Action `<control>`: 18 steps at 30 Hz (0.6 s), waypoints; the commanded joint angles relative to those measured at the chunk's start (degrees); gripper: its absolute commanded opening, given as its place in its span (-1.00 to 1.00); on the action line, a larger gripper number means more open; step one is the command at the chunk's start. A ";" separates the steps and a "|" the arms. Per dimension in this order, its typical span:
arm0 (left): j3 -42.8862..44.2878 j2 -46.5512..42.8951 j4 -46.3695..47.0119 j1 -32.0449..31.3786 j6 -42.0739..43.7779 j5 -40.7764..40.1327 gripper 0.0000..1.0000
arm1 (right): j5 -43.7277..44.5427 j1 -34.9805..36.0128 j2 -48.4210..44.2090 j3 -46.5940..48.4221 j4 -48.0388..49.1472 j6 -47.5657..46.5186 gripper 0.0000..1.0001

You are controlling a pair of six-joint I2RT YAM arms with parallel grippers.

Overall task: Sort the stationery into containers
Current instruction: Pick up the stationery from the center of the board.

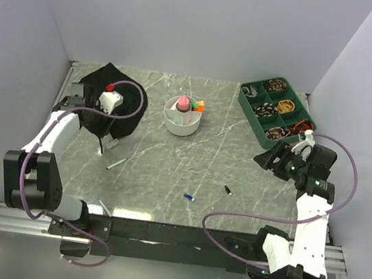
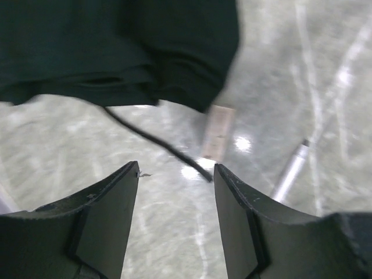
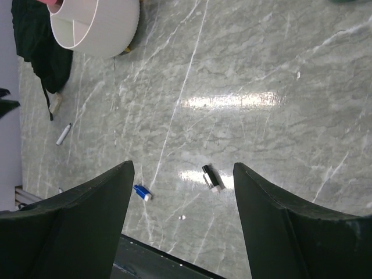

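Partly done: has bottle (image 1: pixel 184 103) and highlighters (image 1: pixel 198 105) in bowl (image 1: pixel 181 126); leaves pen (image 1: pixel 115 164), blue piece (image 1: pixel 189 197), black piece (image 1: pixel 228 190) loose on table (image 1: pixel 170 154). Hovers with left gripper (image 2: pixel 176 168), right gripper (image 3: pixel 183 167) spread, empty.

Top view looked down from near edge, whole table (image 1: pixel 167 172), left wrist close over black bag (image 2: pixel 116 46) edge, right wrist higher, facing leftward, both caught grey pen (image 2: pixel 290 171)

The blurred black bag (image 2: pixel 116 46) and the white bowl (image 3: pixel 102 32) are cut off by top edges.

Both end effectors (image 2: pixel 176 167) (image 3: pixel 183 167) spread, empty
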 commanded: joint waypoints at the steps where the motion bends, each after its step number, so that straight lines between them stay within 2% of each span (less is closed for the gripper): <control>1: -3.01 -2.70 -2.83 -0.21 2.78 7.57 0.17 | -0.54 -0.32 2.57 4.35 2.57 0.19 0.53; 8: -6.71 -3.76 -4.34 -0.21 8.50 8.90 0.11 | -0.45 -0.24 3.63 5.32 2.83 0.27 0.53; 18: -6.89 0.37 1.99 -1.53 3.85 6.70 0.12 | 0.25 -0.24 1.87 3.91 2.39 0.45 0.52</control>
